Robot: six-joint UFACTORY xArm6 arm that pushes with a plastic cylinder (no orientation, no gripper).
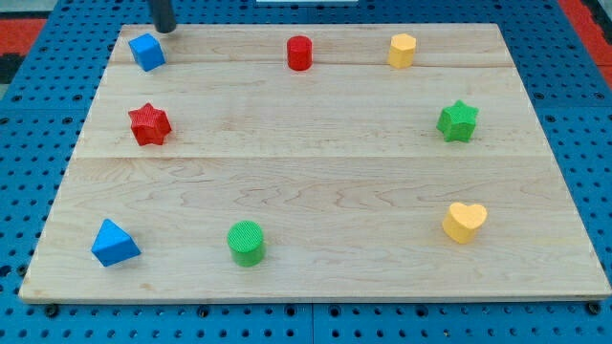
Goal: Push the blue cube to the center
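The blue cube [146,52] sits near the top left corner of the wooden board [316,182]. My tip [164,29] is at the board's top edge, just above and to the right of the blue cube, very close to it; I cannot tell if they touch. The rod enters from the view's top.
A red cylinder [299,53] and a yellow block [403,50] lie along the top. A red star [149,124] is at the left, a green star [458,121] at the right. A blue wedge-like block [114,243], a green cylinder [247,242] and a yellow heart [465,222] lie along the bottom.
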